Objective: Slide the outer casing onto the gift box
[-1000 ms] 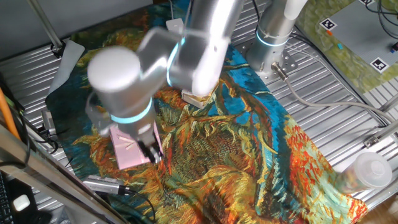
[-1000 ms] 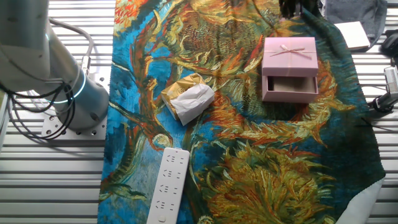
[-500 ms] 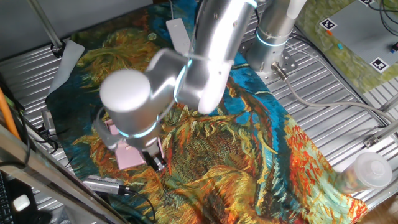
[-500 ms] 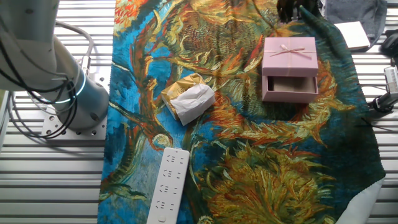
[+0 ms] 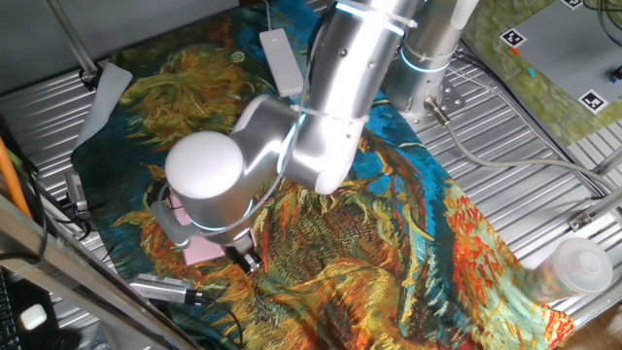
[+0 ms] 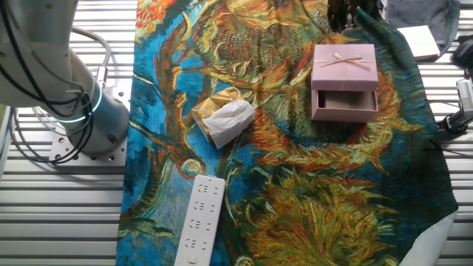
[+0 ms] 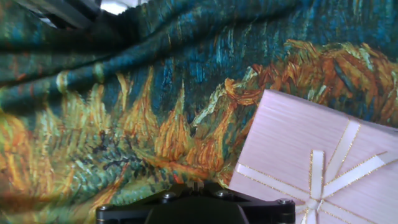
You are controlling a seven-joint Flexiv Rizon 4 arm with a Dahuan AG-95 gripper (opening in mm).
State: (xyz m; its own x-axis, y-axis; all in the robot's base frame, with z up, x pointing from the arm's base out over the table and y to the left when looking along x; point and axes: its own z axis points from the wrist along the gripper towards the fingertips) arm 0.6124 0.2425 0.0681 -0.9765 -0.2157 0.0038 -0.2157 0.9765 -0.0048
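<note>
The outer casing [image 6: 344, 63], a pale-pink sleeve with a ribbon-and-bow print, lies on the painted cloth at the right. The gift box [image 6: 344, 102], a pink-rimmed tray with a dark hollow, sticks out from the casing's near edge. In one fixed view the arm hides most of both; only a pink corner of the casing [image 5: 201, 250] shows. My gripper [image 6: 346, 9] hangs just beyond the casing's far edge. In the hand view the gripper [image 7: 196, 185] has its jaws together and empty, with the casing [image 7: 311, 165] to its lower right.
A cream-and-gold wrinkly packet [image 6: 224, 118] lies mid-cloth. A long white bar [image 6: 199, 220] lies at the near cloth edge. The robot base [image 6: 81, 122] stands at the left. A white pad [image 6: 417, 41] sits at the far right. A clear cup [image 5: 573, 264] stands off the cloth.
The arm has swung further over the pink box, hiding more of it in one fixed view. The casing, tray and packet have not moved.
</note>
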